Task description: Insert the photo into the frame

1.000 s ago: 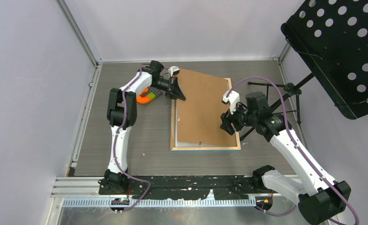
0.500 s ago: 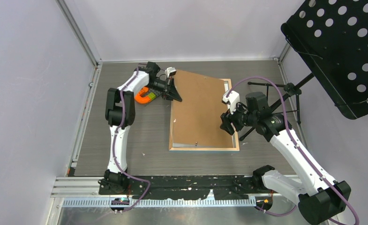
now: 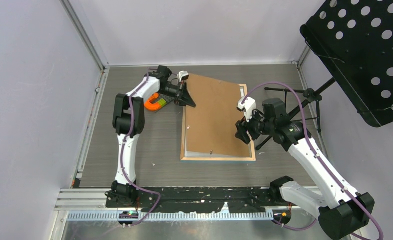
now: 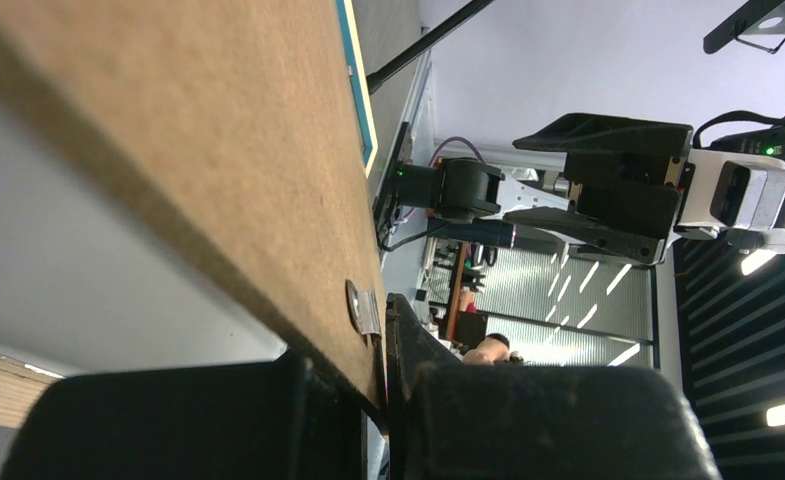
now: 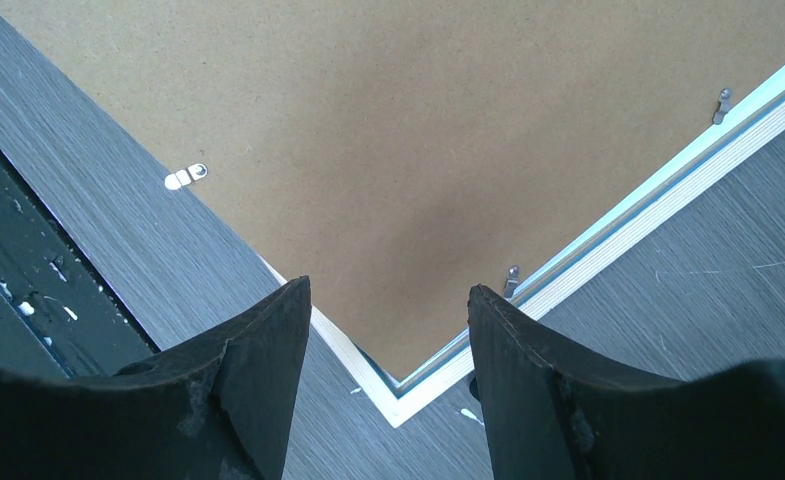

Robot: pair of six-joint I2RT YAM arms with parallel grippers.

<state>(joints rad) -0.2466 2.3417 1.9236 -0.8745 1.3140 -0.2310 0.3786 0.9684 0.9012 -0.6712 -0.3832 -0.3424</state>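
Thin rectangular frame (image 3: 218, 159), light wood back upward, lies flat mid-desk (image 3: 164, 135). A plain brown backing board (image 3: 214, 115) sits askew over it, its left edge pinched in my closed left gripper (image 3: 188, 101). My right gripper (image 5: 388, 292), jaws apart and empty, hovers over the frame's near-right corner. Step, I judge: handling the board. Next: square it to the recess. Flower photo unseen, perhaps underneath.

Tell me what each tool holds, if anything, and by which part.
The left tool is shut on the brown backing board, pinching its left edge. The right tool hangs open over the frame, holding nothing.
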